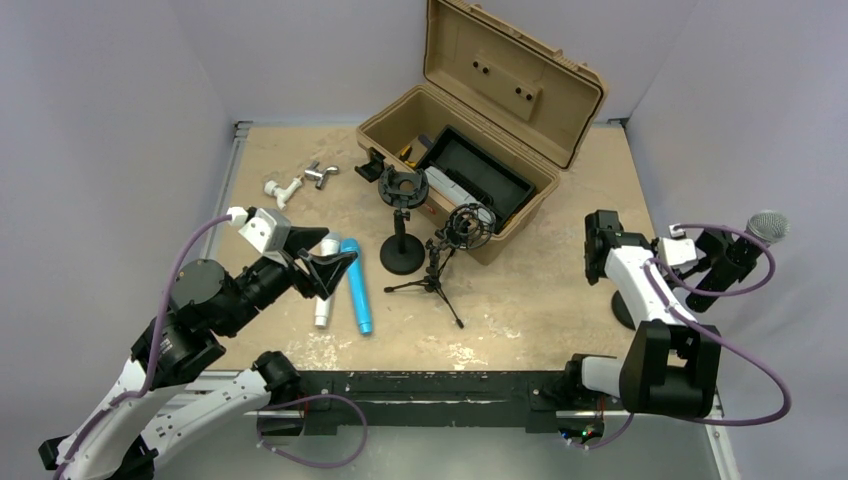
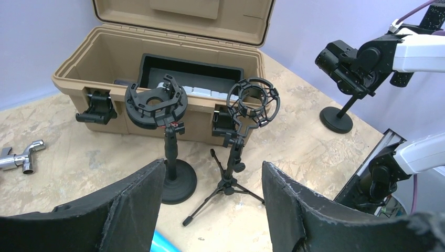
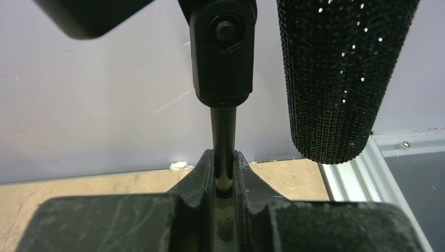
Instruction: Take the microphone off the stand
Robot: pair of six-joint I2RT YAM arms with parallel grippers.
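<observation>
One microphone [image 3: 341,79] sits in the stand [image 3: 223,126], not yet removed. The right gripper [image 3: 224,168] pinches the stand below the microphone. The left gripper [image 2: 210,205], spread wide, hangs well apart from the stand. All lifting-out remains.

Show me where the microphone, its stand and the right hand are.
microphone [image 1: 768,226]: top external view, on its silver grille.
stand [image 2: 336,119]: left wrist view, on its round base.
right hand [image 3: 224,160]: right wrist view, midway between the fingertips gripping the stand's pole.

Three stands [image 1: 401,250] [image 1: 436,282] [image 2: 336,119], one toolbox [image 1: 500,90]
</observation>
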